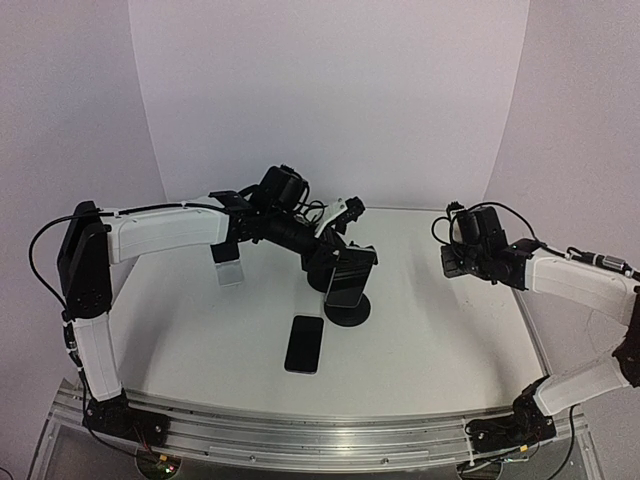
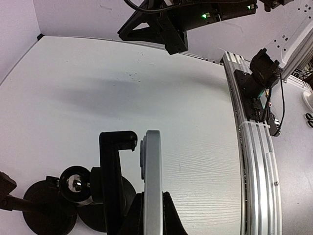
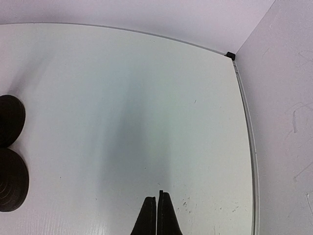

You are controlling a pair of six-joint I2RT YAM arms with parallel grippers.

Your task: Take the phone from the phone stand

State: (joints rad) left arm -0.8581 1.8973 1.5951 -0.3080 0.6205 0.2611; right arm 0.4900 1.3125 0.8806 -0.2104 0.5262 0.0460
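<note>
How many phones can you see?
2. The flat phone lies near the front; the other phone is held in the left gripper. A pale slab further left could be a third; I cannot tell.

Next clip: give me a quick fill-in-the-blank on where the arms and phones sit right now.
1. The right end effector is ___, holding nothing.
2. The left end effector grips the phone, seen ___-on from its wrist camera.
3. A second phone lies ___ on the table, nearer the arm bases than the stand.
Missing words: shut; edge; flat.
</note>
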